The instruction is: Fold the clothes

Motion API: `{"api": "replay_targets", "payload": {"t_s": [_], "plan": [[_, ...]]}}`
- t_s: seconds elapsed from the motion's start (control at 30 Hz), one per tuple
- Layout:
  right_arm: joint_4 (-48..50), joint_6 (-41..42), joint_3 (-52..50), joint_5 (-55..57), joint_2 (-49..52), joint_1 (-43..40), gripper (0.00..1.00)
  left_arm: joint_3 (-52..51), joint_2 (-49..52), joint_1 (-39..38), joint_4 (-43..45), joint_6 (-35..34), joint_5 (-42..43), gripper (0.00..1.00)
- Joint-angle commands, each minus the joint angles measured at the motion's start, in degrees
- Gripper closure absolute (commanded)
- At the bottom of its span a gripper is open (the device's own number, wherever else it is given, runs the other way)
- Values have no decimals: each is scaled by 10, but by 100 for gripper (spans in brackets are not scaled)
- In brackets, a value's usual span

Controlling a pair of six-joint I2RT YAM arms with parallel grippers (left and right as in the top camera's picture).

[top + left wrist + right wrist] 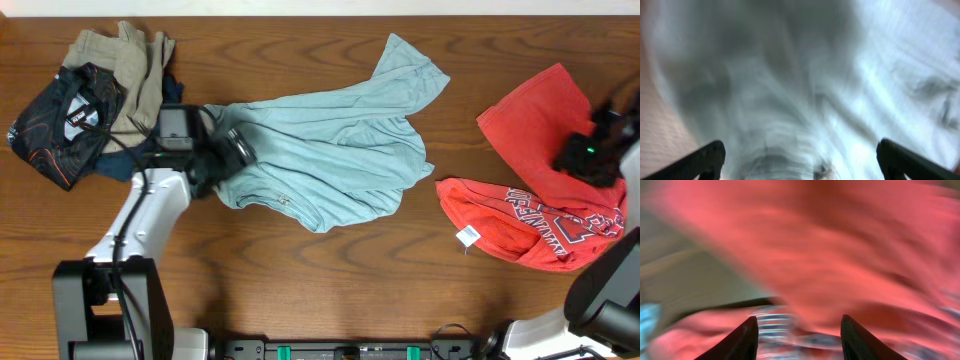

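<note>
The pale blue-grey T-shirt (330, 150) lies crumpled mid-bench (330, 290), spreading toward 3 o'clock from the left pincer (237, 148), which is spread wide at its edge. The red T-shirt (520, 140) lies at the bench's 3 o'clock side, under the right pincer (582, 155), which is parted.

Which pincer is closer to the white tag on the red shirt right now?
Right. The right pincer sits over the red shirt, a short way from its white tag; the left pincer is far off, above the blue shirt.
</note>
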Motion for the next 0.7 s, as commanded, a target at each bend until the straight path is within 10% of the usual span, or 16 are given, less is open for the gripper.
{"api": "replay_targets", "payload": {"t_s": [0.0, 0.67], "plan": [[-1, -48, -5, -144, -9, 41, 49, 3, -4, -38, -58, -14, 46, 2], [10, -48, -106, -98, -5, 225, 49, -34, 58, -232, -11, -45, 35, 9]]}}
